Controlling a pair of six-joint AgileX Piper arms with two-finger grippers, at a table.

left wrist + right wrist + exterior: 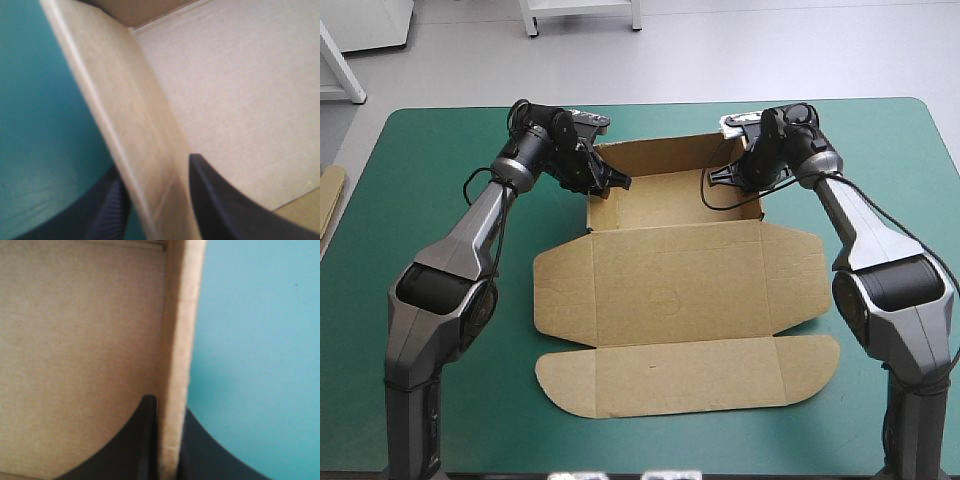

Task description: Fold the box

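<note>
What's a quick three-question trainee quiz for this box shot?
1. True or false: the lid of the box lies flat on the table.
2. What does the left pincer grip? A) the left side wall B) the lid C) nothing
3. Fill in: the right pincer is shut on the box's ____ side wall.

Key: 1 true; 2 C; 3 right, the right side wall stands between its fingers.
</note>
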